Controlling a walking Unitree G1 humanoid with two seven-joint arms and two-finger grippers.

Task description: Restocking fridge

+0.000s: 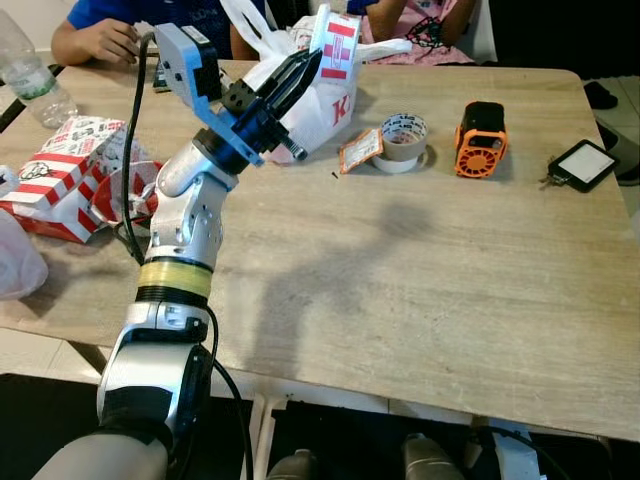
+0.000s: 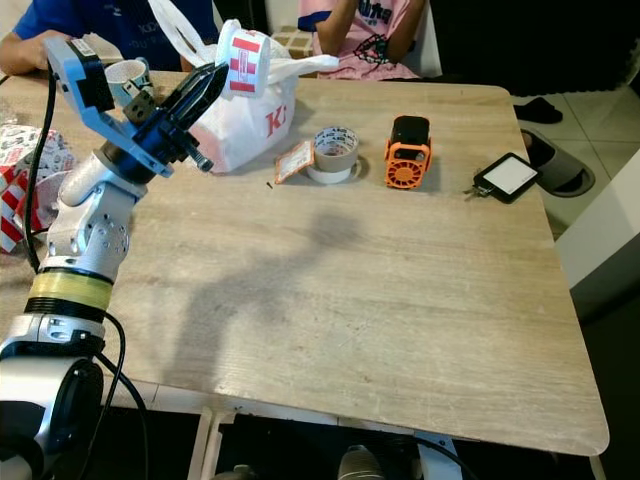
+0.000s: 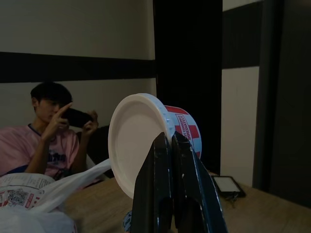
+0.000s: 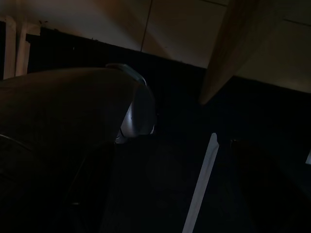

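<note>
While two people sit at the far side of the wooden table [image 1: 420, 280], your left gripper [image 1: 300, 68] holds a red-and-white striped cup [image 1: 337, 45] in the air above the white plastic bag [image 1: 318, 108] at the table's far edge. You can see in the left wrist view that its black fingers [image 3: 163, 194] are drawn nearly together, pinching the rim of the cup's white lid [image 3: 136, 141], with the cup tipped on its side. Just beside the bag lie a small orange-edged card [image 1: 360, 150] and a roll of tape [image 1: 403, 142]; further to your right stands an orange-and-black device [image 1: 480, 138], and near the right edge rests a dark phone-like screen [image 1: 583, 164]. On your left, red-and-white food boxes [image 1: 60, 175] and a clear plastic bottle [image 1: 30, 75] sit at the table's edge. Your right arm hangs below the table in shadow, and you cannot tell how its fingers stand
</note>
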